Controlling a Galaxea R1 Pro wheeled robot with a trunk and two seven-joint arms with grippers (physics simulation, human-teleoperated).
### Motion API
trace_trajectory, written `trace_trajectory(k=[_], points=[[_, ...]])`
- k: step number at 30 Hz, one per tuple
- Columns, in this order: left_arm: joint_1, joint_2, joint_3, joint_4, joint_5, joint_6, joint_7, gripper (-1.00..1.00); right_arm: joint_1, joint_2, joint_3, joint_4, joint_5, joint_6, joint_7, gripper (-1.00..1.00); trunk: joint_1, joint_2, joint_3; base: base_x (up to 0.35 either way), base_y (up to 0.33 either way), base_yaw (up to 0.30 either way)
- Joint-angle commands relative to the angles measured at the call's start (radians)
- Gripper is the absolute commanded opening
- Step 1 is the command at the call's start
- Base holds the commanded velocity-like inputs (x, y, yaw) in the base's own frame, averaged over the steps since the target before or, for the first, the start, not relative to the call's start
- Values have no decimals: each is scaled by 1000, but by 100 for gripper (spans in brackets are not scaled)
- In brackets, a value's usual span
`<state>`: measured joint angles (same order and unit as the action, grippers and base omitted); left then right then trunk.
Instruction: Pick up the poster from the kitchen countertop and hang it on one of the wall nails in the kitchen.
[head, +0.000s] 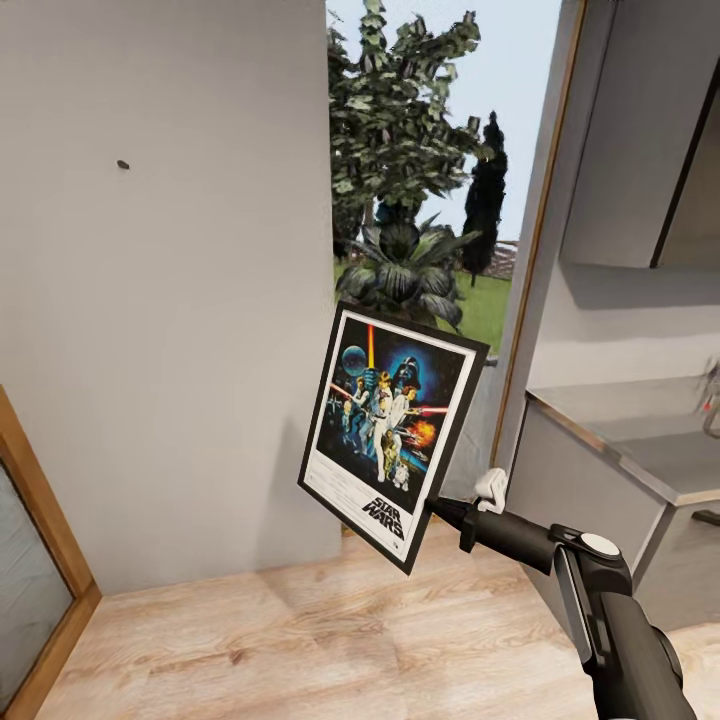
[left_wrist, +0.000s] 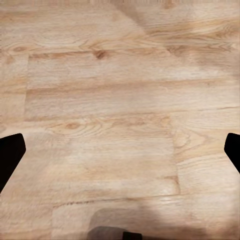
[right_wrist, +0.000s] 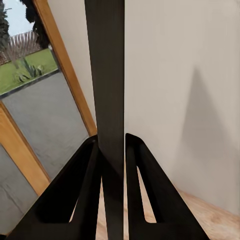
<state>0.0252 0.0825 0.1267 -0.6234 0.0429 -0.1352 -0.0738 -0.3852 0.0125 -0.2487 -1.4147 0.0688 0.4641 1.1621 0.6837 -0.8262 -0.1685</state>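
Observation:
My right gripper (head: 440, 508) is shut on the lower right edge of the poster (head: 390, 430), a black-framed Star Wars picture held tilted in the air in front of the light-grey wall. A wall nail (head: 124, 164), a dark speck, sticks out of that wall well above and left of the poster. In the right wrist view the poster's black edge (right_wrist: 107, 75) runs straight up between the two closed fingers (right_wrist: 145, 185). The grey countertop (head: 640, 430) lies at the right. The left gripper (left_wrist: 120, 150) hangs open over the wooden floor, its dark fingertips (left_wrist: 10, 155) wide apart.
A tall window (head: 430, 170) with wooden frame shows plants outside, right of the wall. Grey cabinet fronts (head: 590, 510) stand under the counter, an upper cabinet (head: 640, 130) above. A wood-framed glass panel (head: 30, 560) sits at the lower left. Pale plank floor (head: 300, 640) stretches below.

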Motion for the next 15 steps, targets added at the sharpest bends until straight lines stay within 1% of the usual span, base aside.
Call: trace_trajectory(k=[1,15], points=[[0,0,4,-1,5,0,-8,100,-1,1,-3,-1,6,8,8,-100,-4,6,2,0,0,0],[0,-1,4,-1,4,0,-8,100,-1,1,-3,-1,6,8,8,-100,-57,104,46,0,0,0]])
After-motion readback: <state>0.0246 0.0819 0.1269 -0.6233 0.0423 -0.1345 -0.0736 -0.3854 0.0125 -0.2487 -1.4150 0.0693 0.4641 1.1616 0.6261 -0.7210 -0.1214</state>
